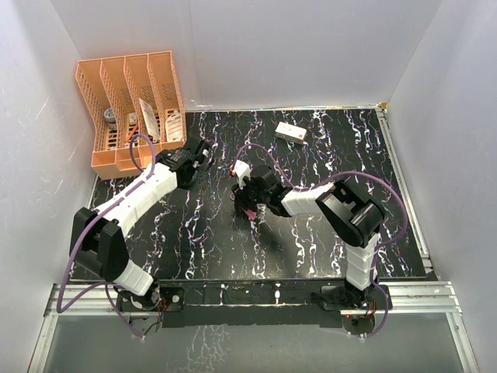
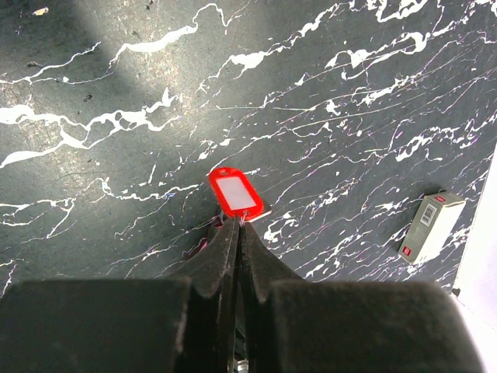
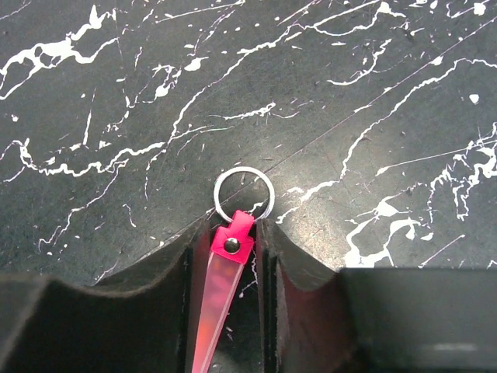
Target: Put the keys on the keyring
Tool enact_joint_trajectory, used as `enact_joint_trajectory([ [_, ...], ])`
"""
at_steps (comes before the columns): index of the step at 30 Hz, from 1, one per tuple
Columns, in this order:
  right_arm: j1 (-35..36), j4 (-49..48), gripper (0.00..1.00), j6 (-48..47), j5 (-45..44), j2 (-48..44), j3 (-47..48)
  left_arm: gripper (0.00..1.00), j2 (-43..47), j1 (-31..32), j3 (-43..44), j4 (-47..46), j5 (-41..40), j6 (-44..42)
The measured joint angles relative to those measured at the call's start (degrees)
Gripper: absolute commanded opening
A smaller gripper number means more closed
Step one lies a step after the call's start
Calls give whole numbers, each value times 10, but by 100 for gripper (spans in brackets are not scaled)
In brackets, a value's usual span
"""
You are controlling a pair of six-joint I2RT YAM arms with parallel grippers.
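1. Step in hand, as I judge it: bringing a key to the ring. The left gripper (image 2: 237,224) has its jaws pressed together with the red-headed key (image 2: 235,192) at its tips, seemingly pinched by the blade.
2. The keyring (image 3: 244,194) shows just past the right gripper (image 3: 233,227); its jaws stand narrow either side of the pink tag (image 3: 221,280); whether they clamp it, I cannot tell.
3. Next move: a firm hold on the tag, then the key's hole worked onto the ring's split; fine alignment.
4. Writing: the white box (image 2: 431,225) on the table (image 2: 116,93) bears red marks, too small to read; the key's label window is blank.
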State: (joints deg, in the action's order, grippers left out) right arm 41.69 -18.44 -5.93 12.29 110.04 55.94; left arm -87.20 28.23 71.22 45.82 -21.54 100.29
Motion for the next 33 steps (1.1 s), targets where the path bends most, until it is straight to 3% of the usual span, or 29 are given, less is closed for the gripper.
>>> enact_joint_trajectory([
  [4, 0, -3, 12, 11, -2, 1, 0, 0, 0, 0, 0, -1, 0, 0],
  [16, 2, -66, 0, 28, -23, -20, -46, 0, 0, 0, 0, -9, 19, -2],
  [33, 2, -99, 0, 32, -44, -111, -111, 0, -3, 0, 0, -21, 34, -8],
])
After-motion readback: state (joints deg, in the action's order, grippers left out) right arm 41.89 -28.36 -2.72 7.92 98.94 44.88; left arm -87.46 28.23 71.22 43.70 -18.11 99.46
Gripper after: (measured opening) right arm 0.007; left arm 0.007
